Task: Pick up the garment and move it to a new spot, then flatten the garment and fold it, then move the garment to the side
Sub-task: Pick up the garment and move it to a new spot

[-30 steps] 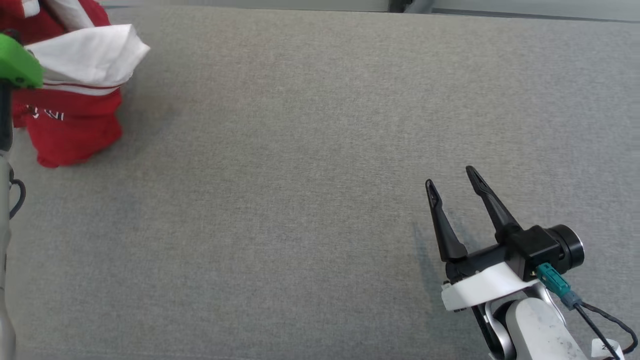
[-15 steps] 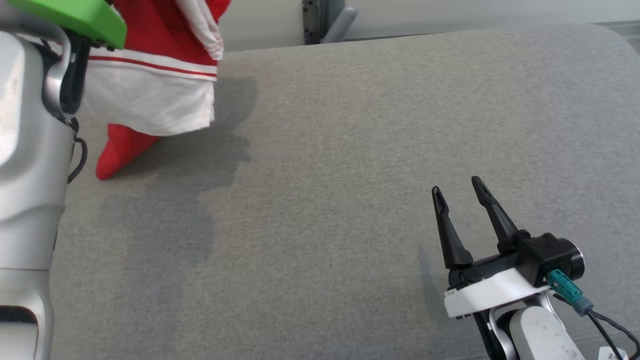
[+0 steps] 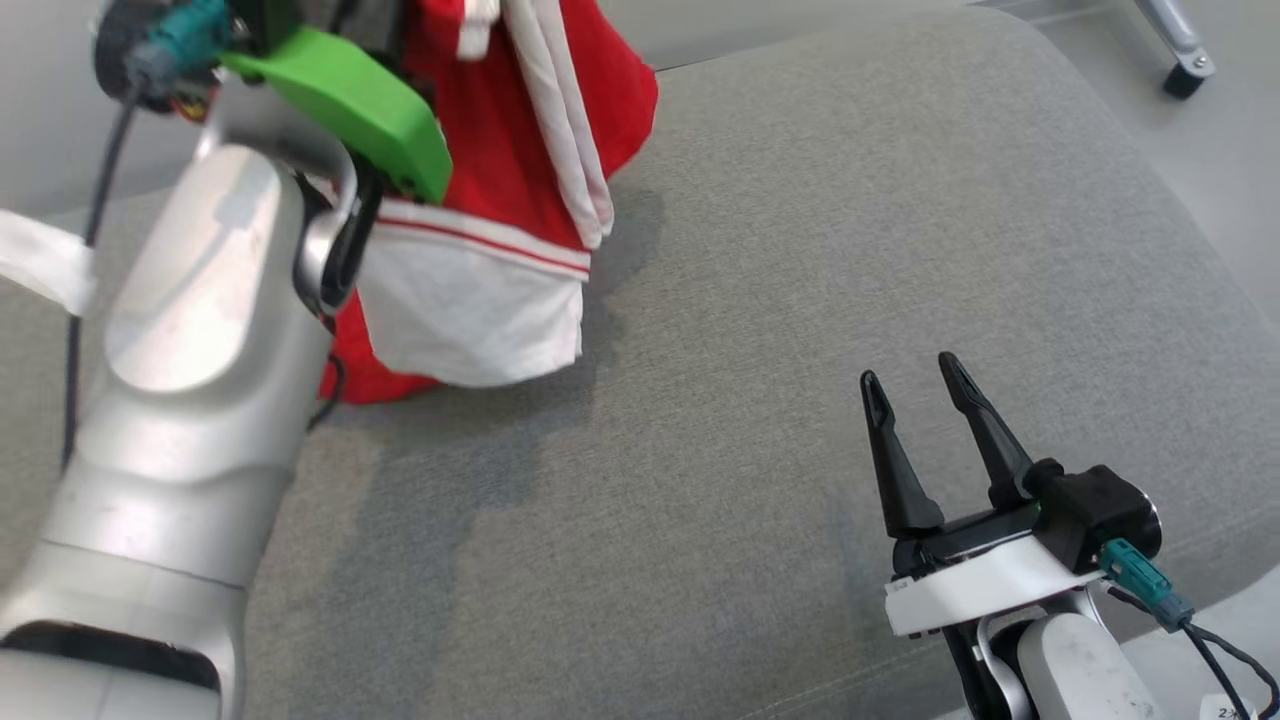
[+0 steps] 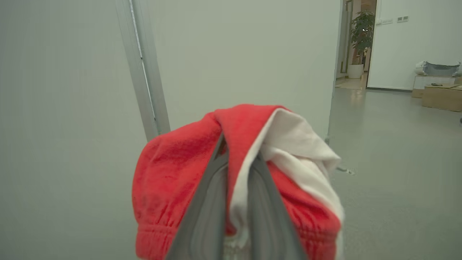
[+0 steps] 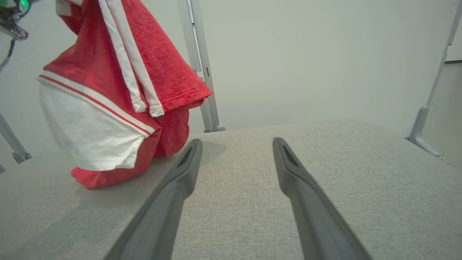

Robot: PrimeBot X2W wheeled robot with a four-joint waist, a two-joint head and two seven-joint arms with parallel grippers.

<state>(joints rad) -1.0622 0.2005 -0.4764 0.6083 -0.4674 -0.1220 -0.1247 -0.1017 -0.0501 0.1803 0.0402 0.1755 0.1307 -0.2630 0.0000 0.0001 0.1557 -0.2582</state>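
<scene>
The red-and-white garment (image 3: 480, 310) is clamped in a bunched fold by the left gripper (image 4: 238, 151). It is held hanging over the far left part of the grey padded worktop (image 3: 800, 250), with its lowest red hem touching the surface. Toward the near right edge, the right gripper (image 3: 905, 372) is held spread wide and empty, well apart from the cloth.
</scene>
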